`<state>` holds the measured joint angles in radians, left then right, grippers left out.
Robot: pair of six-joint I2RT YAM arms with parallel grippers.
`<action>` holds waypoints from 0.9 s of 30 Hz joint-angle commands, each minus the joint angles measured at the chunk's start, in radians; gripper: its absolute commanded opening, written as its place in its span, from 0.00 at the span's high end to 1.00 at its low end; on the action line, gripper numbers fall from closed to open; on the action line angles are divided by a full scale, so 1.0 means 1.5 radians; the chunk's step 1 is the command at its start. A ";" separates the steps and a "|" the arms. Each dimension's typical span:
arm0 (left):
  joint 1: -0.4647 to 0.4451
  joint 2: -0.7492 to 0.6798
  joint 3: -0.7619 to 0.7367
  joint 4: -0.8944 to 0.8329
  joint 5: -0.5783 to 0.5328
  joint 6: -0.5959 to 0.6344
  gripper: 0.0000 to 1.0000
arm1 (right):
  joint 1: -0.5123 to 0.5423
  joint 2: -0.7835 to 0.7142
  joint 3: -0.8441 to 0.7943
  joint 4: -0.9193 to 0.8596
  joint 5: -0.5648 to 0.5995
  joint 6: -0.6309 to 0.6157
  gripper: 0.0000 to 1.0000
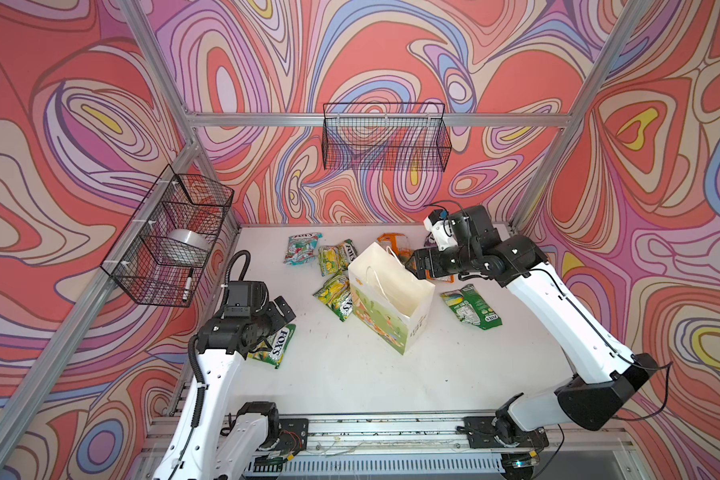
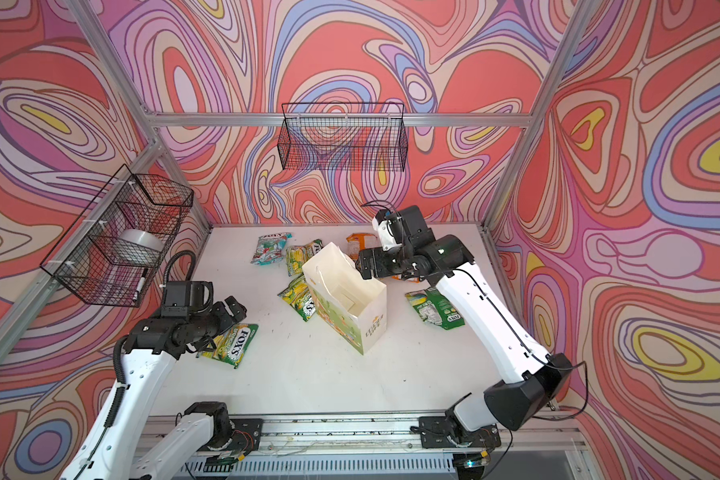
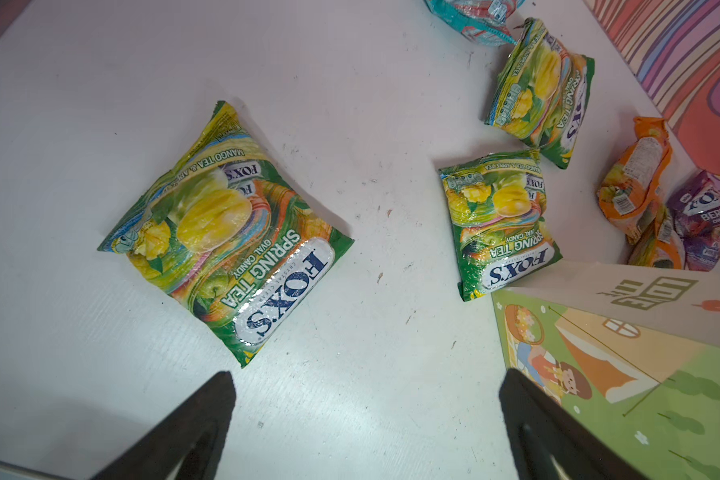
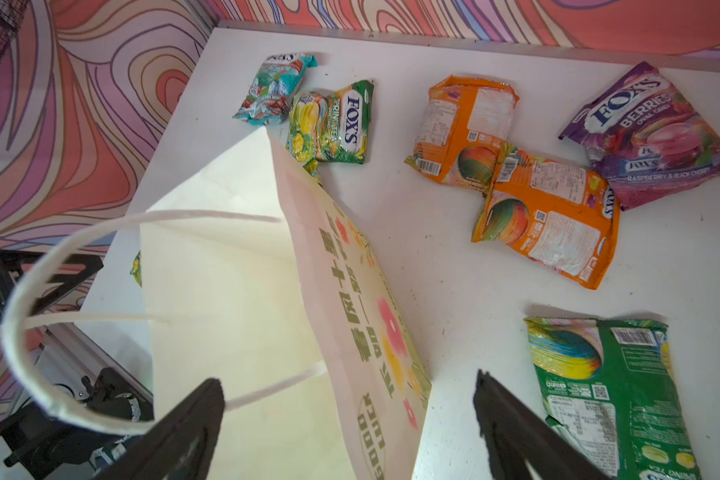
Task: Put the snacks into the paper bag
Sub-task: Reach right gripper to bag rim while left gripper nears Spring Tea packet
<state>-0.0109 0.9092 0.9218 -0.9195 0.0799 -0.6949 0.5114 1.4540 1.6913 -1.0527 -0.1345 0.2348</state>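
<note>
1. We judge the step in hand to be the first pick. The left pincer [image 3: 368,374] has its jaws spread wide and holds nothing. It hangs over the worktop [image 1: 391,374], just beside the FOX'S Spring Tea pouch [image 3: 225,232].
2. The paper bag [image 1: 381,320] stands upright mid-worktop with its mouth open. We see no snack in the part of its inside that shows, and 8 pouches lie around it.
3. The pouch is glossy and puffy. We would centre the jaws over its narrower width, come down until the tips nearly meet the worktop, and close on the body rather than on a slippery corner.
4. The right pincer [image 4: 348,376] is also fully spread and empty. It sits at the bag's rim, near a cord handle [image 4: 11,324]. We would have it steady that rim, since a light paper bag could tip.
5. We would carry the pouch high enough to clear the rim and handles, then let go over the middle of the mouth.
6. Another yellow-green pouch [image 1: 335,295] looks to touch the bag's side, so we would avoid nudging it.
</note>
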 commanded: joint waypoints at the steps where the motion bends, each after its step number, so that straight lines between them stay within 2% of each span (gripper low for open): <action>1: 0.000 0.007 -0.004 -0.007 0.020 -0.029 0.00 | -0.002 -0.056 -0.024 0.010 0.016 -0.016 0.02; 8: 0.000 0.000 -0.009 -0.003 -0.002 -0.033 0.00 | -0.002 -0.103 0.004 0.069 -0.031 -0.021 0.02; 13: 0.000 -0.009 0.009 -0.016 -0.025 -0.027 0.00 | -0.002 -0.053 -0.003 0.000 0.003 -0.031 0.01; 17: -0.001 -0.019 0.016 -0.021 -0.049 -0.018 0.00 | -0.002 -0.027 -0.026 -0.007 0.049 -0.043 0.02; 21: 0.000 -0.013 0.007 -0.019 -0.050 -0.016 0.00 | -0.002 0.001 -0.035 0.012 0.026 -0.050 0.10; 24: 0.000 -0.010 0.001 -0.025 -0.058 -0.025 0.00 | -0.001 0.019 -0.051 0.023 0.033 -0.055 0.22; 27: 0.000 -0.009 0.005 -0.044 -0.075 -0.038 0.00 | 0.001 0.035 -0.053 0.027 0.045 -0.061 0.39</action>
<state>-0.0105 0.8925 0.9203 -0.9295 0.0132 -0.7303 0.5102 1.4891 1.6226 -1.0321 -0.0940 0.1623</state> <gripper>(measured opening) 0.999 0.644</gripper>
